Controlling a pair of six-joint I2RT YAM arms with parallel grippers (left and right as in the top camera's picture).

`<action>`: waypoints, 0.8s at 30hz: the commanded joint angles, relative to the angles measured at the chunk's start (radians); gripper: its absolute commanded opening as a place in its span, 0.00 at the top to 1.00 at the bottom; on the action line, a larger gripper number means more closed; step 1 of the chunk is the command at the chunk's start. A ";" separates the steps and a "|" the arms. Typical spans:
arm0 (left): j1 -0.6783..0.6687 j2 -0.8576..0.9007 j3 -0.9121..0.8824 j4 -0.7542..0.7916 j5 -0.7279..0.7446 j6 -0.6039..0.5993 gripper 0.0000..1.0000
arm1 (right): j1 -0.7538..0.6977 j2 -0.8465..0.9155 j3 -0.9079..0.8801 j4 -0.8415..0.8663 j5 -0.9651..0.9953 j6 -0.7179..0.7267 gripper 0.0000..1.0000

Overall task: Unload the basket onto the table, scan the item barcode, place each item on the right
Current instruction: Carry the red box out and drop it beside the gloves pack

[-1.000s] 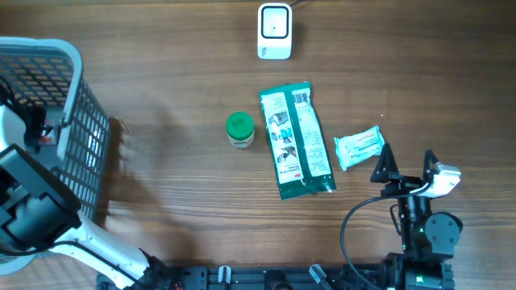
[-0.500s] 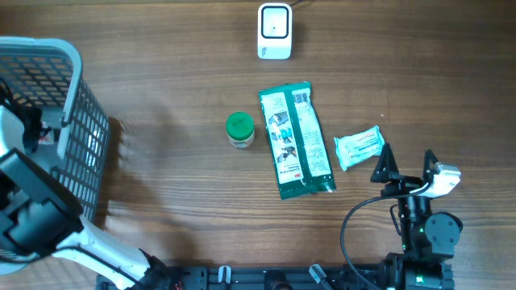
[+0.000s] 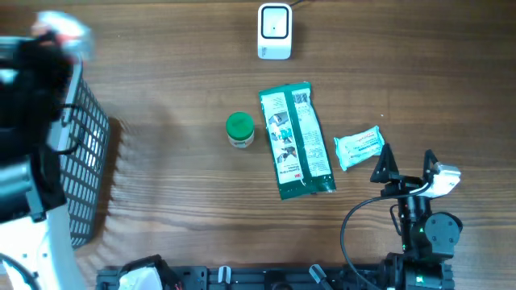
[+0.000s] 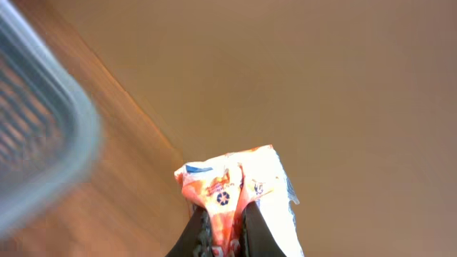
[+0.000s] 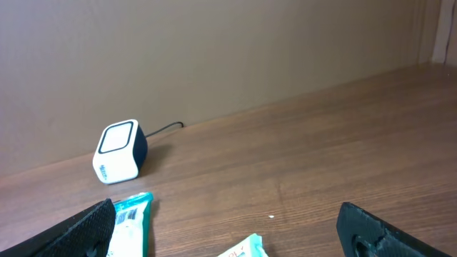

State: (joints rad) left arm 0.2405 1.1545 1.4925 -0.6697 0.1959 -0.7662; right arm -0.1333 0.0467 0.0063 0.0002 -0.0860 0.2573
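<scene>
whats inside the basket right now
Mostly hidden: the left arm covers the opening of the basket from overhead; only its mesh wall shows. The left end effector is shut on an orange-and-white packet, apart from the rim.

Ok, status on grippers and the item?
Left gripper shut on orange-white packet, raised near basket. Right gripper open, empty. Scanner unobstructed at far edge.

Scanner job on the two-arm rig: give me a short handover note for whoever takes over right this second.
Left gripper: shut on an orange-and-white packet, held in the air by the grey basket at far left.
Right gripper: open, empty, parked beside the small white packet.
Scanner: top centre, well away from the held packet.
Done: packet gripped and lifted.
Left: carry it to the scanner and show its barcode, which is not visible in these views.
</scene>
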 commanded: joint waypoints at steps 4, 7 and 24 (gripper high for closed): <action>-0.658 0.349 -0.107 -0.050 -0.217 0.164 0.96 | 0.005 -0.004 -0.001 0.003 0.008 0.007 0.00; -0.785 0.504 -0.107 -0.024 -0.217 0.189 0.96 | 0.005 -0.004 -0.001 0.002 0.008 0.007 0.00; -0.938 0.618 -0.048 -0.106 -0.437 0.274 0.00 | 0.005 -0.004 -0.001 0.002 0.008 0.007 0.00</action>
State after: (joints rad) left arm -0.6994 1.9305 1.3884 -0.7807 -0.1387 -0.5793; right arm -0.1303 0.0467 0.0063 -0.0002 -0.0845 0.2573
